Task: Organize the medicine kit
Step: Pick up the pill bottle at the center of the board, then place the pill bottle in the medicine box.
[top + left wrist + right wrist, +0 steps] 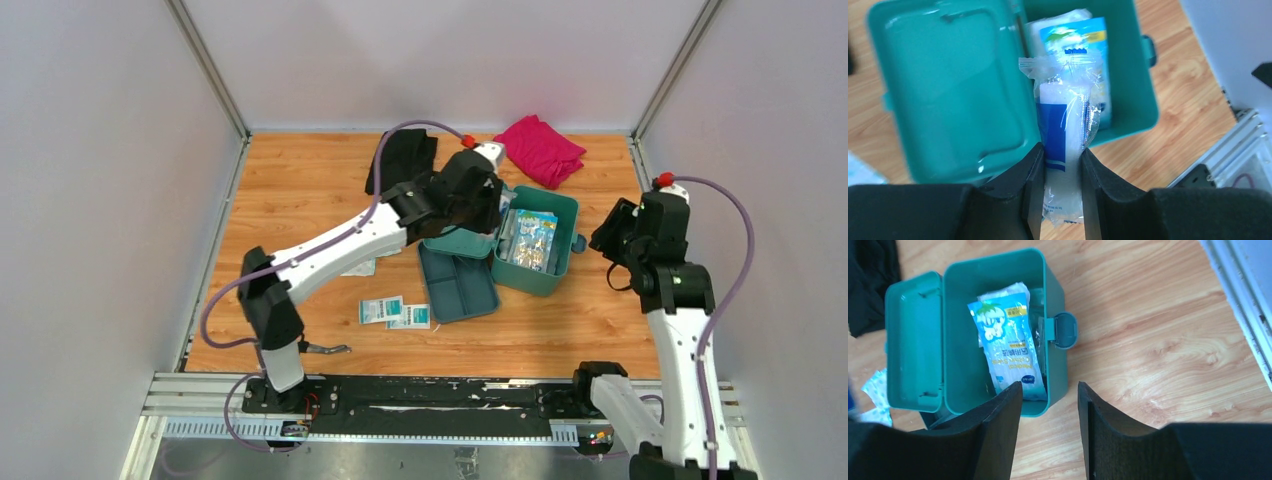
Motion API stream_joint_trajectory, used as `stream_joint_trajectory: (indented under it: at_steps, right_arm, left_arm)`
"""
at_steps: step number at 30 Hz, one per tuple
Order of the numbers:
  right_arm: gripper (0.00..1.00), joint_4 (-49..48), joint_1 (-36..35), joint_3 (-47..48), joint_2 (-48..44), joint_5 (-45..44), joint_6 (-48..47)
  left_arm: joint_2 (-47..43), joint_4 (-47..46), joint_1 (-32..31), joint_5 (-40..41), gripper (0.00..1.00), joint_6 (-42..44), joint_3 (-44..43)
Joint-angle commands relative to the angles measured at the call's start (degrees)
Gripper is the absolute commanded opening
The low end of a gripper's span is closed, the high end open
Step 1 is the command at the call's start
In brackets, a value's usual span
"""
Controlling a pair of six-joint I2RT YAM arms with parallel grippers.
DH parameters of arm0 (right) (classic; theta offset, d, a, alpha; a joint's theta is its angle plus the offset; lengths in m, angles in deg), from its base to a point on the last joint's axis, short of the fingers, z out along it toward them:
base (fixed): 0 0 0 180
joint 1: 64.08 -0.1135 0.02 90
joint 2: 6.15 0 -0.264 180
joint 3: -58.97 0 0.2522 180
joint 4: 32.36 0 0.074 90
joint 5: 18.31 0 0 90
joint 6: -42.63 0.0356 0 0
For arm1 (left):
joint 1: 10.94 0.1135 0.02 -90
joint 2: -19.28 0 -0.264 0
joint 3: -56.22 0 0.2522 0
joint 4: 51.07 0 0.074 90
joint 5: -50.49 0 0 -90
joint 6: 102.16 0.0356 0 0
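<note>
Teal-green rectangular plastic medicine kit (1135,65) sits open beneath the left gripper (1058,152), clamped on a clear-wrapped white roll (1060,117); right gripper (1049,388) gapes empty.

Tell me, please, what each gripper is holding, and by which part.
Left gripper pinches the clear plastic packet near one end; right gripper, open, holds nothing.

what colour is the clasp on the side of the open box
The clasp is grey-blue, darker than the teal box; the right wrist view shows it best.
</note>
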Motion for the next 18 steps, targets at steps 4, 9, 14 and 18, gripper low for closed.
stream_joint_trajectory:
  at_steps: [4,9,14,18]
  right_arm:
    - [0.5,3.3,-0.4,2.6,-8.7,-3.3,3.7]
    - [0.49,3.7,-0.4,4.4,-12.9,-2.2,4.7]
    - [0.49,4.8,-0.4,6.3,-16.5,-5.1,4.9]
    - [0.49,5.2,-0.4,7.1,-18.5,-6.5,4.7]
  left_arm:
    - [16.0,0.2,-3.8,-5.0,0.31,-4.4,-17.9]
    - [26.1,-3.0,-4.4,-9.7,0.31,-7.5,-26.7]
    - [30.6,-8.2,-4.5,-11.4,0.32,-10.3,-27.4]
    - [33.2,-11.5,-4.4,-12.7,0.38,-12.6,-28.2]
